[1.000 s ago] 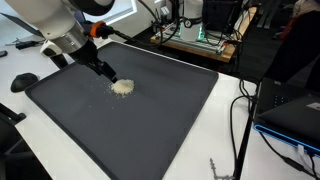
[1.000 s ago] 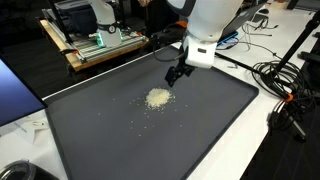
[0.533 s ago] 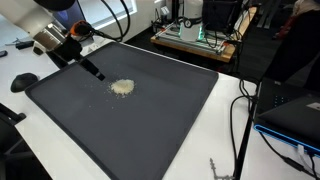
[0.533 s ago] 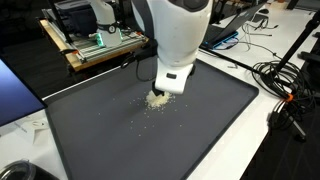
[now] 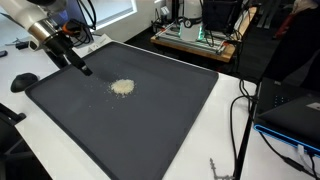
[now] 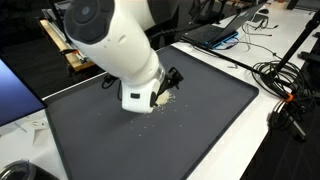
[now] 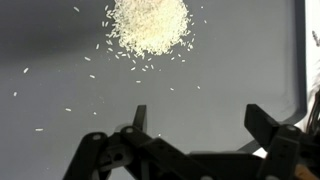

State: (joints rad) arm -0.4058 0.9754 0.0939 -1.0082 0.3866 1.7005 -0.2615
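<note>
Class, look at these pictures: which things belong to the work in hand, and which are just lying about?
In hand:
- small heap of pale loose grains
- dark grey flat tray under the heap
- black two-finger gripper, open, apart from the heap

Lying about:
- black cables
- wooden rack with a green-lit white device
- round black disc

A rice pile point(image 5: 122, 88) lies on the mat point(image 5: 165, 125).

The little pile of grains point(image 7: 148, 25) is creamy white. The tray point(image 5: 150, 125) is dark grey and plain, with no pattern. The hand point(image 7: 197, 120) is black. The arm point(image 6: 105, 40) is white. The tabletop point(image 5: 228, 125) is white too.
</note>
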